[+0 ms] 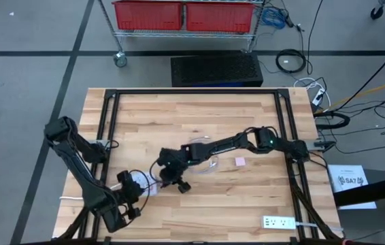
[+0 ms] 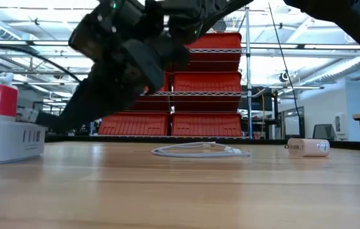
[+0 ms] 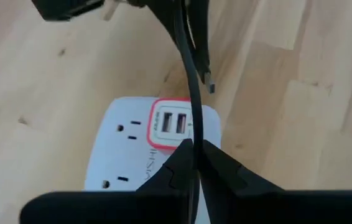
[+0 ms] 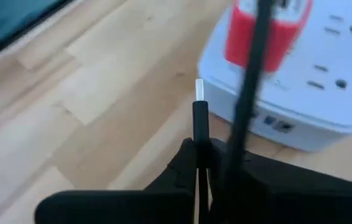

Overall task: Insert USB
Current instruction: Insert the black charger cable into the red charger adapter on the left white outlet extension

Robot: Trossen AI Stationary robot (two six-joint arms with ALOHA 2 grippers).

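A white power strip (image 3: pixel 126 149) with a red-framed pair of USB ports (image 3: pixel 170 123) lies on the wooden table near its front left; it also shows in the right wrist view (image 4: pixel 300 93). My right gripper (image 4: pixel 204 149) reaches in from the table's right and is shut on a black USB plug (image 4: pixel 199 118), whose metal tip (image 4: pixel 199 89) hangs above the bare wood beside the strip. The plug's black cable (image 3: pixel 191 106) runs down over the strip into my left gripper (image 3: pixel 193 152), which is closed about it. My left gripper has the black cable (image 3: pixel 192 140) between its two fingertips, pinched a short way back from the plug. The fingers slant down over the power strip, and the cable runs on between them, lifted off the strip. My right gripper pinches the black body of the USB plug (image 4: pixel 199 134) between its two fingers, at the cable end. The fingers slant down and lie along the plug. The metal tip sticks out ahead of them, clear of the table.
A loose white cable coil (image 1: pixel 203 153) and a small pink item (image 1: pixel 240 162) lie mid-table. A second white power strip (image 1: pixel 279 222) lies at the front right. Black frame rails (image 1: pixel 289 122) run along the table's sides.
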